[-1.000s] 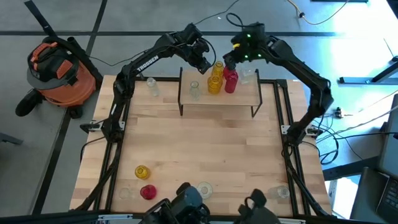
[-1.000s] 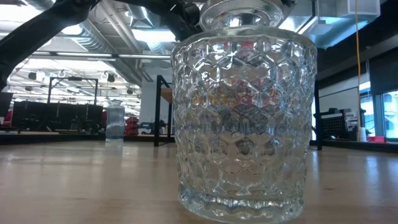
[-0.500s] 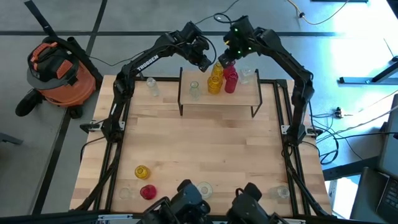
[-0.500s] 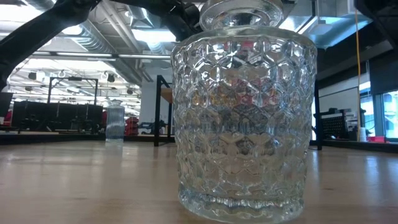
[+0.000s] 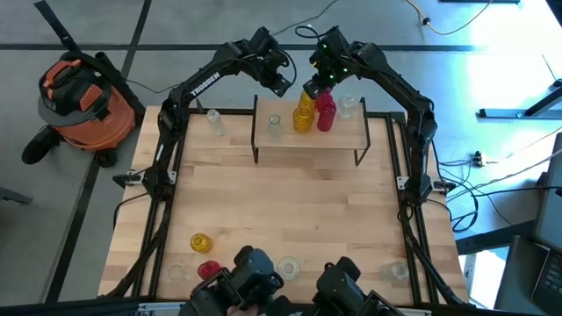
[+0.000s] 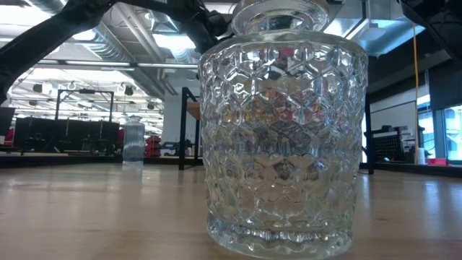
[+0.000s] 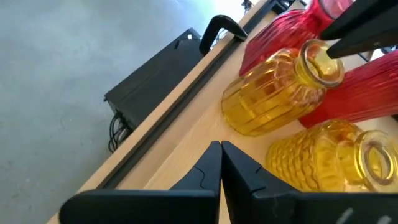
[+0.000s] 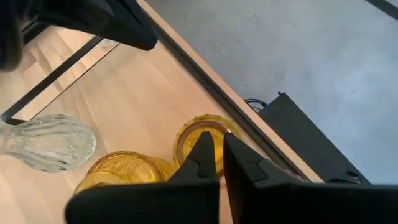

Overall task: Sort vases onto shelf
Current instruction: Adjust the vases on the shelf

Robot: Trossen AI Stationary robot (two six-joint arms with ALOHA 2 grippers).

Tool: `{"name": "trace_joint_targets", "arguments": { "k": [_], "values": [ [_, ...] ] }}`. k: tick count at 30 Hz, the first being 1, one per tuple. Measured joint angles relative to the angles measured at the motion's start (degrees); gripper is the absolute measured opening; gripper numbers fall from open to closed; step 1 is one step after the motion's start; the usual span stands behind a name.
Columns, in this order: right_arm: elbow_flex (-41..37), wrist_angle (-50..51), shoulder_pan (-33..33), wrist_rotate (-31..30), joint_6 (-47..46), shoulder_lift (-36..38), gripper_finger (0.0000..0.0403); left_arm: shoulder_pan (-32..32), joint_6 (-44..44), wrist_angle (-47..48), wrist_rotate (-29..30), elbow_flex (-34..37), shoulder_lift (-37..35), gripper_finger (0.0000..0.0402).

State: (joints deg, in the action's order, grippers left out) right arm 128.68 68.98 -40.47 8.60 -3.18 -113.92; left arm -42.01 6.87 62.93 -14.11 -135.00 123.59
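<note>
The light-wood shelf [image 5: 338, 139] stands at the table's far edge. On it stand a clear vase [image 5: 275, 126], two yellow vases [image 5: 303, 119] [image 5: 306, 96], two red vases [image 5: 325, 114] and another clear vase [image 5: 349, 107]. My right gripper [image 5: 313, 88] hangs over the far yellow vase [image 8: 200, 132], its fingers a narrow gap apart above the mouth. My left gripper [image 5: 279, 81] is shut and hovers just past the shelf's far edge. It faces the yellow vases [image 7: 267, 102] and touches nothing. My right gripper comes down on the far yellow vase from above. One dark fingertip [image 7: 333, 53] sits at the rim of its mouth [image 7: 317, 62]. Whether it touches the glass I cannot tell. The vase stands upright on the shelf.
A clear vase [image 5: 213, 121] stands on the table left of the shelf. Near the table's near edge stand a yellow vase [image 5: 200, 241], a red vase [image 5: 209, 270] and clear ones [image 5: 290, 266] [image 5: 397, 272]. One patterned clear vase [image 6: 281, 137] fills the low view. An orange vacuum [image 5: 83, 96] sits on the floor.
My right gripper has moved toward the table's left and down, from above a red vase to over the far yellow vase. My left gripper has drawn back a little toward the far left. The vases have stayed in place.
</note>
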Motion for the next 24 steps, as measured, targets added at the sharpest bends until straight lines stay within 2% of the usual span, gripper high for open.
{"name": "trace_joint_targets", "arguments": {
  "k": [17, 24],
  "values": [
    [0.1, -2.5, 1.7, 3.1, 0.0, -2.7, 0.0, -0.9, -1.4, 1.6, -0.3, 0.0, 0.0, 0.0],
    [0.1, -3.4, 2.4, 2.5, -0.9, -3.0, 0.0, -0.9, -1.5, 2.0, -0.3, 0.0, 0.0, 0.0]
  ]
}}
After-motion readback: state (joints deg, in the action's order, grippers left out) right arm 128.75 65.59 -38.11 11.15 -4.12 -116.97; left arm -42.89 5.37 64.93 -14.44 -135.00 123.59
